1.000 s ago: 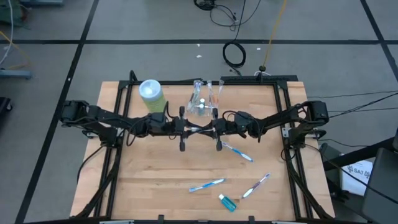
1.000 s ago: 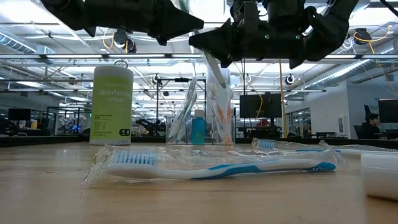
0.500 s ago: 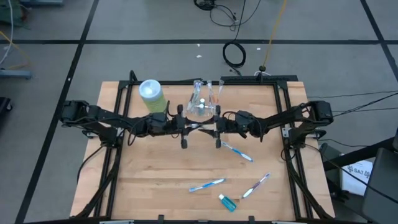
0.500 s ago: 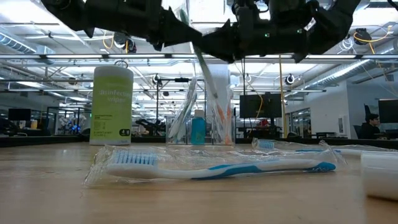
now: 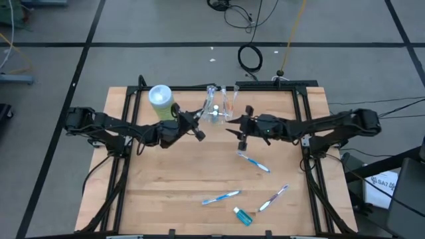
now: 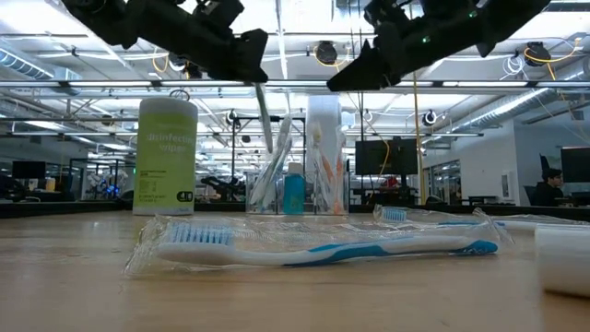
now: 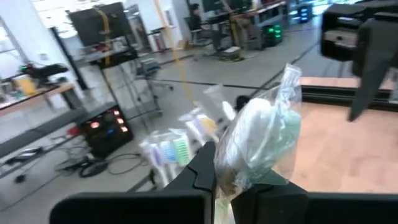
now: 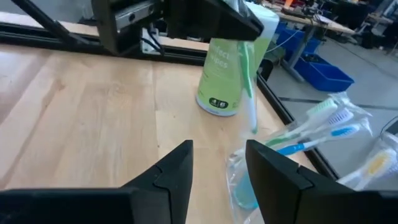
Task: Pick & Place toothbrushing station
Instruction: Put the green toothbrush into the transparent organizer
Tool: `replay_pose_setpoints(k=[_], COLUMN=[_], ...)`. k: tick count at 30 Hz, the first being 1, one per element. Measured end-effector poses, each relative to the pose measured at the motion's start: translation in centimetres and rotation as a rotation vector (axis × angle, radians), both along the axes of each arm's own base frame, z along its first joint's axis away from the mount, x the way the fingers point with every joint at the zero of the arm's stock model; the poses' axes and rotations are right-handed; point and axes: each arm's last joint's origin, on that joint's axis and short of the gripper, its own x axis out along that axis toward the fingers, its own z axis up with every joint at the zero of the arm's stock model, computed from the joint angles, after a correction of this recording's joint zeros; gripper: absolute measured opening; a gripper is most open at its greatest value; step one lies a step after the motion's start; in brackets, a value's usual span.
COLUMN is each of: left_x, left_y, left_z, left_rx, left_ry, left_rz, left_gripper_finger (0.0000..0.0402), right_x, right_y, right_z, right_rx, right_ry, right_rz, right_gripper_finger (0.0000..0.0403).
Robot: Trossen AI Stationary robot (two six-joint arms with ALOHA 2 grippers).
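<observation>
A green-and-white toothbrush in a clear wrapper (image 6: 264, 118) hangs in the air, with my left gripper (image 5: 191, 123) shut on it, just left of the clear cup (image 5: 216, 114). The cup stands at the table's far middle with several toothbrushes (image 8: 311, 132) and a blue tube (image 6: 293, 190) in it. My right gripper (image 5: 242, 127) is open and holds nothing, to the right of the cup and above the table. Wrapped toothbrushes (image 5: 254, 161) (image 5: 220, 197) (image 5: 273, 198) and a blue tube (image 5: 243, 215) lie flat on the near half of the table. My left gripper pinches the wrapped toothbrush between its two fingers near the toothbrush's upper end (image 8: 244, 45); the gripper body hides the exact spot. The wrapped end (image 7: 266, 134) juts past the fingers. The rest hangs below them nearly upright, clear of the table.
A green canister with a pale lid (image 5: 161, 99) stands left of the cup, close to my left gripper. A black frame (image 5: 302, 143) runs along the table's sides and far edge. Bare wood shows between the two arms and the near toothbrushes.
My right gripper has opened, let go of the wrapped toothbrush and drawn back toward the table's right edge. My left gripper keeps the toothbrush; it has turned and gone toward the far left, near the cup. The toothbrush now hangs nearly upright.
</observation>
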Motion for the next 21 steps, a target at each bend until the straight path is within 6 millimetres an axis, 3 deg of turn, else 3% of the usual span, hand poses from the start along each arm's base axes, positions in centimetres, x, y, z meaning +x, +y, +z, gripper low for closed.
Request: replay_pose_setpoints(k=[6, 11, 21], left_x=[0.4, 0.7, 0.6], left_y=[0.5, 2.2, 6.0], left_z=[1.3, 1.7, 0.0], left_rx=[0.007, -0.057, -0.224], left_ry=[-0.016, 0.026, 0.050], left_rz=[0.083, 0.141, 0.115], left_gripper_finger=[0.0008, 0.0016, 0.0016], right_x=[-0.8, -0.9, -0.8], right_y=[0.0, 0.0, 0.0], right_z=[-0.3, -0.4, -0.3], right_rx=[0.020, 0.015, 0.014], right_ry=[0.002, 0.001, -0.010], right_rz=[-0.005, -0.004, -0.003], right_gripper_finger=[0.0141, 0.0141, 0.0141])
